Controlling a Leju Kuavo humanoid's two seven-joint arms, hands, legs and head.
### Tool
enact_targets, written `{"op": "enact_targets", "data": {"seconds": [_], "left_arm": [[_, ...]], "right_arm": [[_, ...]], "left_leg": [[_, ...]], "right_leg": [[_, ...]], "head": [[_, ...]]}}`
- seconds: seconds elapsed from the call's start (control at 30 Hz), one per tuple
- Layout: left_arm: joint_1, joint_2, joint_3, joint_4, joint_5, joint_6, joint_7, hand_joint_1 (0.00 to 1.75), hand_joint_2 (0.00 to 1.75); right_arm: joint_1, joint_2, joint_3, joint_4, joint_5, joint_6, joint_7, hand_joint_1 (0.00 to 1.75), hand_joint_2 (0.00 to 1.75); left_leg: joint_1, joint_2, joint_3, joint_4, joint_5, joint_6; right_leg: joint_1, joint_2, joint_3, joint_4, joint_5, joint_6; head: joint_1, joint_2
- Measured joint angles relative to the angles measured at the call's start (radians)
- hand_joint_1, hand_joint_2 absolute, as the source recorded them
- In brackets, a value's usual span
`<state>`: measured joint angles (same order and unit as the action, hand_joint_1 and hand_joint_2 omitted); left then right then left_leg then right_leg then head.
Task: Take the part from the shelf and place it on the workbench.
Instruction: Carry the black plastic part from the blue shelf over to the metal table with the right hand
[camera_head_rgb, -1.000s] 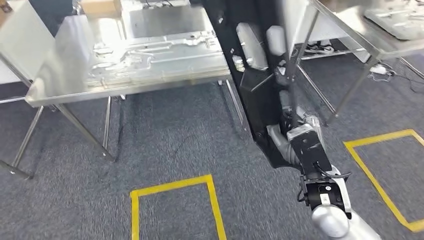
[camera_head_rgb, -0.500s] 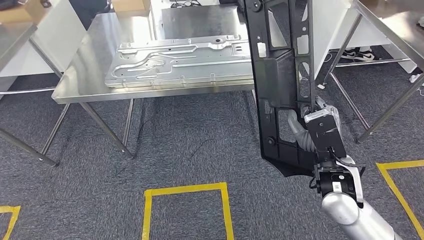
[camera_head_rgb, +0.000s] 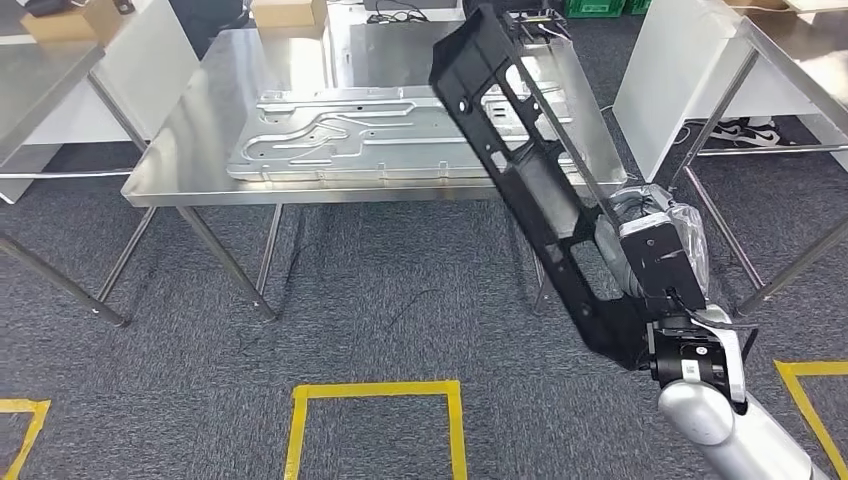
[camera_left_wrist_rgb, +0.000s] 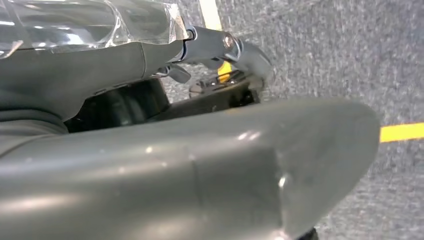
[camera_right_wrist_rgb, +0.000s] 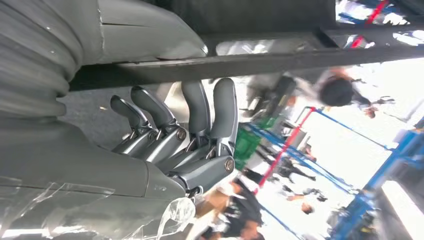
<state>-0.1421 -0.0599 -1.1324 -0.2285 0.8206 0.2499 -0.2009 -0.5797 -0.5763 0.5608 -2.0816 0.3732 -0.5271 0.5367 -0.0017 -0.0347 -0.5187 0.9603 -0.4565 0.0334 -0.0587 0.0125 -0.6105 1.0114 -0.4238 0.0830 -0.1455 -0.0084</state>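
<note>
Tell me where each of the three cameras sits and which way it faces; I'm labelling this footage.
Head view: high on the body, looking forward and down at the steel table and carpet; the right arm carries a long black part.
Left wrist view: behind the left robot hand, facing carpet and yellow tape.
Right wrist view: behind the right robot hand, fingers wrapped on the black part, workshop beyond.
Shared: head and right wrist views both show the black part.

The part (camera_head_rgb: 540, 190) is a long black frame with cut-out openings and holes, tilted aslant, its upper end seen against the far right of the steel tabletop (camera_head_rgb: 190, 150), beyond the embossed metal panel (camera_head_rgb: 350, 135), its lower end beyond the tabletop's front edge.
</note>
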Motion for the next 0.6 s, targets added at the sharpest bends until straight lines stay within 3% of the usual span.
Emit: {"op": "enact_targets", "data": {"seconds": [0.07, 0.13, 0.23, 0.27, 0.3, 0.33, 0.4, 0.47, 0.53, 0.6], "left_arm": [[0.001, -0.001, 0.0, 0.0, -0.003, -0.001, 0.005, 0.0, 0.0], [0.001, -0.001, 0.0, 0.0, -0.005, -0.002, 0.01, 0.0, 0.0], [-0.001, -0.001, -0.001, 0.0, -0.007, -0.003, 0.012, 0.0, 0.0], [-0.001, -0.001, -0.001, 0.0, -0.007, -0.003, 0.013, 0.0, 0.0], [0.0, -0.001, -0.001, 0.0, -0.007, -0.003, 0.014, 0.0, 0.0], [0.0, -0.001, -0.001, 0.0, -0.008, -0.003, 0.014, 0.0, 0.0], [0.0, -0.001, -0.001, 0.0, -0.008, -0.004, 0.014, 0.0, 0.0], [-0.001, 0.0, -0.001, 0.0, -0.009, -0.005, 0.014, 0.0, 0.0], [-0.001, 0.001, -0.002, 0.0, -0.008, -0.005, 0.014, 0.0, 0.0], [0.0, 0.001, -0.002, 0.0, -0.008, -0.005, 0.015, 0.0, 0.0]], "right_arm": [[-0.003, -0.002, -0.001, -0.002, 0.001, 0.001, 0.004, 1.75, 1.75], [-0.01, -0.005, -0.005, -0.005, 0.001, 0.0, 0.007, 1.75, 1.75], [-0.017, -0.008, -0.012, -0.009, 0.0, -0.003, 0.011, 1.75, 1.75], [-0.018, -0.009, -0.013, -0.009, -0.002, -0.004, 0.013, 1.75, 1.75], [-0.018, -0.009, -0.014, -0.009, -0.004, -0.005, 0.015, 1.75, 1.75], [-0.019, -0.01, -0.016, -0.01, -0.006, -0.006, 0.017, 1.75, 1.75], [-0.024, -0.012, -0.019, -0.013, -0.009, -0.009, 0.018, 1.75, 1.75], [-0.03, -0.014, -0.022, -0.015, -0.011, -0.014, 0.018, 1.75, 1.75], [-0.032, -0.015, -0.024, -0.016, -0.014, -0.021, 0.018, 1.75, 1.75], [-0.032, -0.017, -0.026, -0.017, -0.015, -0.025, 0.017, 1.75, 1.75]], "left_leg": [[0.002, 0.001, -0.001, 0.006, -0.006, -0.003], [0.006, 0.011, -0.026, 0.064, -0.038, -0.011], [0.007, 0.024, -0.131, 0.272, -0.124, -0.018], [0.006, 0.025, -0.157, 0.315, -0.133, -0.015], [0.004, 0.025, -0.166, 0.32, -0.122, -0.009], [0.001, 0.025, -0.155, 0.284, -0.094, 0.0], [-0.012, 0.028, -0.096, 0.139, -0.019, 0.03], [-0.026, 0.033, -0.055, 0.037, 0.021, 0.054], [-0.035, 0.033, -0.049, 0.017, 0.026, 0.06], [-0.031, 0.031, -0.035, -0.008, 0.04, 0.058]], "right_leg": [[-0.001, -0.002, -0.004, 0.004, -0.003, -0.016], [0.0, -0.003, -0.004, 0.005, -0.003, -0.025], [0.005, -0.006, -0.003, 0.004, -0.006, -0.032], [0.008, -0.007, -0.002, 0.004, -0.007, -0.034], [0.012, -0.007, 0.0, 0.004, -0.009, -0.035], [0.016, -0.008, 0.002, 0.004, -0.01, -0.037], [0.022, -0.009, 0.008, 0.002, -0.011, -0.038], [0.022, -0.012, 0.012, -0.002, -0.012, -0.034], [0.018, -0.015, 0.015, -0.007, -0.011, -0.025], [0.019, -0.016, 0.015, -0.001, -0.018, -0.016]], "head": [[-0.001, 0.0], [-0.001, 0.0], [0.0, 0.0], [0.0, 0.0], [0.0, 0.0], [0.0, 0.0], [0.0, 0.0], [0.001, 0.0], [0.001, 0.0], [0.001, 0.0]]}}
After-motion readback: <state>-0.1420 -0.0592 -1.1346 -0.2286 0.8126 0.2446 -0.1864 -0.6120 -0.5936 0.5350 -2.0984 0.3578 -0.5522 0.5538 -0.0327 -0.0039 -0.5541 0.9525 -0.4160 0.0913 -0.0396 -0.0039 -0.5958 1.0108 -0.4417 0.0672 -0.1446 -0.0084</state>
